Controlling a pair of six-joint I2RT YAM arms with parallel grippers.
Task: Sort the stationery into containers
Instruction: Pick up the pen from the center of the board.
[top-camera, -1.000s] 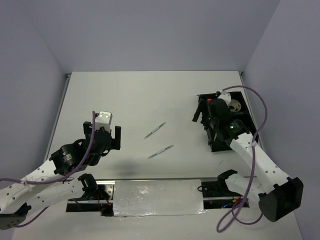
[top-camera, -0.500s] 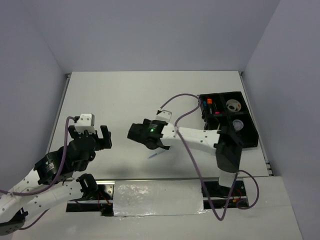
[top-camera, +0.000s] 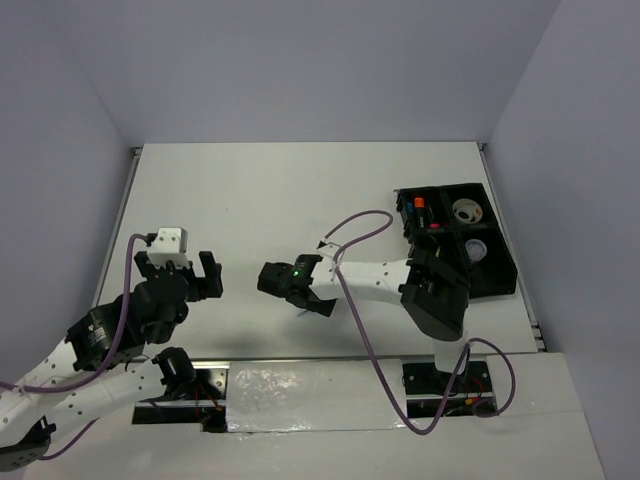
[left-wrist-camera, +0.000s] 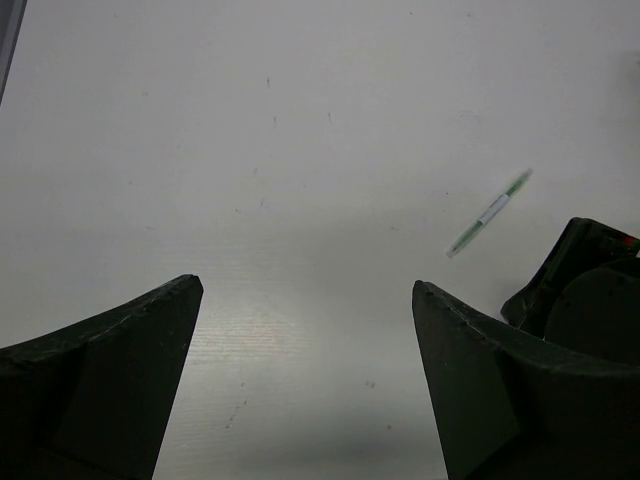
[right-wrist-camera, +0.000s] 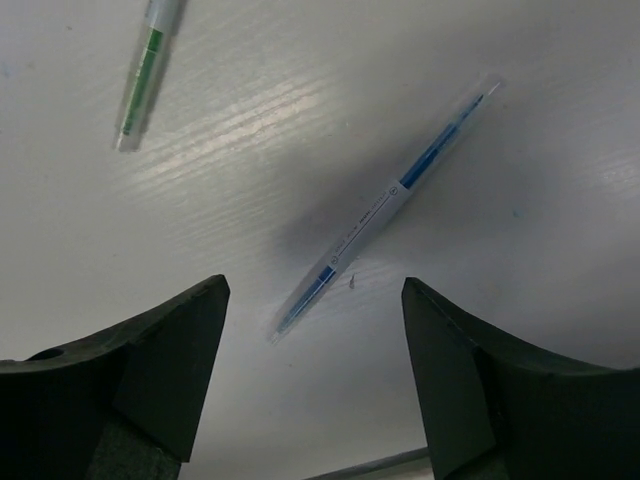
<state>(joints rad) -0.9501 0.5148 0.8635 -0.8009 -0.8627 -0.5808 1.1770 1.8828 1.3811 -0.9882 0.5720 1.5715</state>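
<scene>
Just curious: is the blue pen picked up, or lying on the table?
Lying flat: the blue pen rests on the table, right gripper open above it.

Robotics lab test cell, plain white table (top-camera: 250, 200), bare lilac enclosure walls (top-camera: 300, 70)

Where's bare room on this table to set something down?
Bare: the far half of the table, left of the tray, and the patch ahead of the left gripper. Crowded: the middle, where the right gripper hangs over the blue pen, green pen nearby.

Top view high overhead; 2 wrist views low, sharing green pen (left-wrist-camera: 490, 212).
</scene>
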